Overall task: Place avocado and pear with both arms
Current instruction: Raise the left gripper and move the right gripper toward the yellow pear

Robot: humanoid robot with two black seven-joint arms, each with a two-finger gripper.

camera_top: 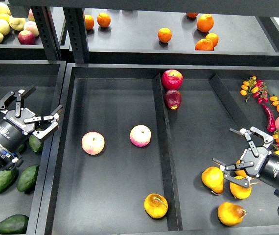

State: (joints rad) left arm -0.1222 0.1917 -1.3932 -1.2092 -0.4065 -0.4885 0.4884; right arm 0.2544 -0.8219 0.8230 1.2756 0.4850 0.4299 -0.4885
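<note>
Several dark green avocados lie in the left tray, among them one [5,178], one [28,177] and one [12,223]; others are partly hidden under my left arm. My left gripper [32,110] is open and empty, just above the avocado pile near the tray's right wall. One yellow-orange pear [155,205] with a brown patch lies at the front of the middle tray. Four more pears [213,179] [241,189] [231,213] lie in the right compartment. My right gripper [229,154] is open and empty, just above and beside these pears.
Two pink-cream fruits [93,143] [140,135] lie in the middle tray [115,98]. Two red apples [172,78] [173,99] sit by the divider [161,142]. Cherry tomatoes and chillies [267,105] lie at the far right. Oranges [164,34] and apples [2,24] are on the back shelf.
</note>
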